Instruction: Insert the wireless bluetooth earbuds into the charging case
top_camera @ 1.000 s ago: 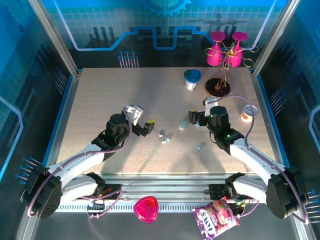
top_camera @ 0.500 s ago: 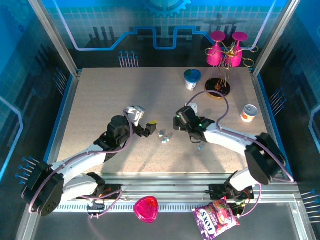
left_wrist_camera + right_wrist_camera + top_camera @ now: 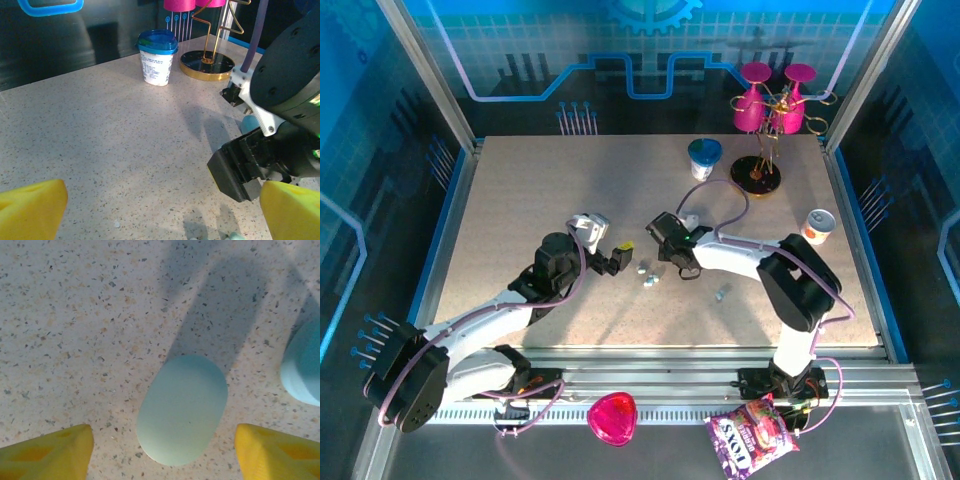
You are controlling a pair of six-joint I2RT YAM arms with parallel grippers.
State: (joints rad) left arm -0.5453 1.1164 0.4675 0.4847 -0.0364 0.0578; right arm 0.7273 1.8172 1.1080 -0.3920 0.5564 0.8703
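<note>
While both arms reach toward the middle of the speckled table [image 3: 520,200], their grippers meet close together there. The left gripper [image 3: 620,255] points right with its yellow pads [image 3: 30,207] spread wide, holding nothing. The right gripper [image 3: 667,245] reaches leftward across the table and points down.

From the right wrist, its yellow fingertips [image 3: 47,450] stand wide apart on either side of a pale mint, pebble-shaped charging case [image 3: 182,407]. The case lies flat, with bare table showing between it and each tip. A second light-blue rounded shape [image 3: 302,367] sits just beside the case and is cut off by the frame edge.

Three of the wireless bluetooth earbuds [image 3: 651,281] lie on the table in the narrow gap between the two grippers, slightly nearer the arm bases. Another bud [image 3: 720,293] lies apart to the right, near the right forearm.

Bare surface runs from the left gripper to the left rail [image 3: 450,230] and to the back wall. The far right corner is crowded: a blue-lidded cup [image 3: 705,158], a gold-rimmed stand [image 3: 757,172] with pink glasses [image 3: 770,100], and a small can [image 3: 817,226] near the right rail. Off the near edge lie a pink dish [image 3: 612,417] and a snack bag [image 3: 752,432].
</note>
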